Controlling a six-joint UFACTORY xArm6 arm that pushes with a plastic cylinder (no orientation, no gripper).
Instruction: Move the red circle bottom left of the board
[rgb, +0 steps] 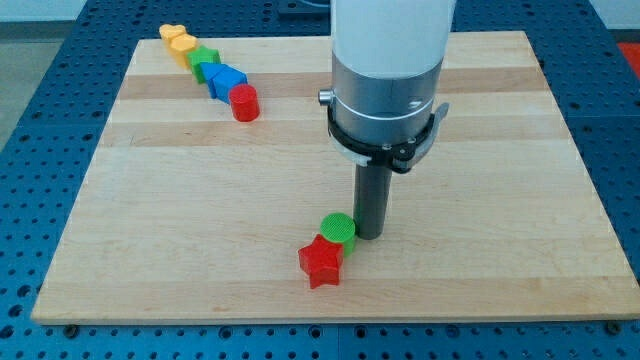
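Note:
The red circle (244, 102) stands at the upper left of the wooden board (500, 200), at the lower end of a diagonal row of blocks. My tip (370, 236) rests on the board near the bottom centre, far to the lower right of the red circle. The tip touches the right side of a green circle (337, 229). A red star (321, 261) lies just below and to the left of the green circle, touching it.
The diagonal row runs up-left from the red circle: two blue blocks (225, 80), a green block (206, 62), an orange block (184, 46) and a yellow heart (171, 33). The arm's white and grey body (388, 70) looms over the board's upper centre.

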